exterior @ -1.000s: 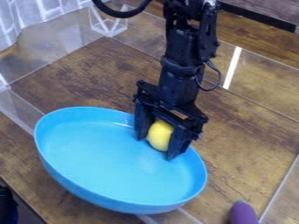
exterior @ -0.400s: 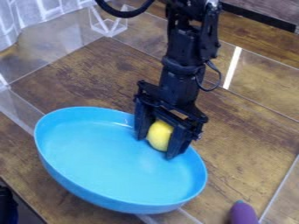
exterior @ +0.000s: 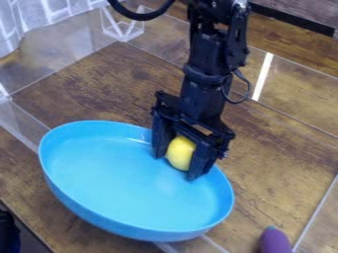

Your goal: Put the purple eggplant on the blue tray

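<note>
The blue tray (exterior: 99, 183) is a big oval dish on the wooden table at the lower left. My gripper (exterior: 183, 150) hangs over the tray's right side, its two black fingers closed around a yellow lemon-like ball (exterior: 180, 151), low over the tray's inner surface. The purple eggplant (exterior: 275, 240) shows only as a small rounded tip at the bottom edge, on the table to the right of the tray and apart from the gripper.
A clear plastic wall (exterior: 53, 40) stands at the back left. A grey-white brick-patterned cloth (exterior: 40, 12) is in the far left corner. The dark wooden table (exterior: 284, 128) stretches to the right of the arm.
</note>
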Motion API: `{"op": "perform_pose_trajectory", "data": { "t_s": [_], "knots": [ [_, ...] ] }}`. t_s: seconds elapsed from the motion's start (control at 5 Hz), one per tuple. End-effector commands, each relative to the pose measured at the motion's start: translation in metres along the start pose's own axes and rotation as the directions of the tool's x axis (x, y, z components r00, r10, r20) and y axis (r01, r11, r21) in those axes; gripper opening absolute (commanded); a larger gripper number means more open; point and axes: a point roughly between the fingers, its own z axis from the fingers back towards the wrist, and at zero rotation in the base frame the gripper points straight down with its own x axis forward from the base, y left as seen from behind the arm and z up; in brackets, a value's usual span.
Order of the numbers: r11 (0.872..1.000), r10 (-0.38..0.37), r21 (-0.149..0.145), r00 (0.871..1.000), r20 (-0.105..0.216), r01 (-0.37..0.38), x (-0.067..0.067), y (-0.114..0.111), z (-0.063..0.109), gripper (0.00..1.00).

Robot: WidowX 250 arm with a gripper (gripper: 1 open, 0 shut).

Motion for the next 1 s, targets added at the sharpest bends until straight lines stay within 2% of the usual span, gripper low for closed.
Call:
{"op": "perform_pose_trajectory", "data": {
  "t_s": [0.0,0.8],
  "knots": [
    [1.0,-0.021,-0.002,1.0,0.019,0.021,-0.001,-0.007,0.003,0.0],
    [0.998,-0.056,-0.01,0.997,0.052,0.057,-0.006,-0.021,-0.002,0.0]
  ]
}}
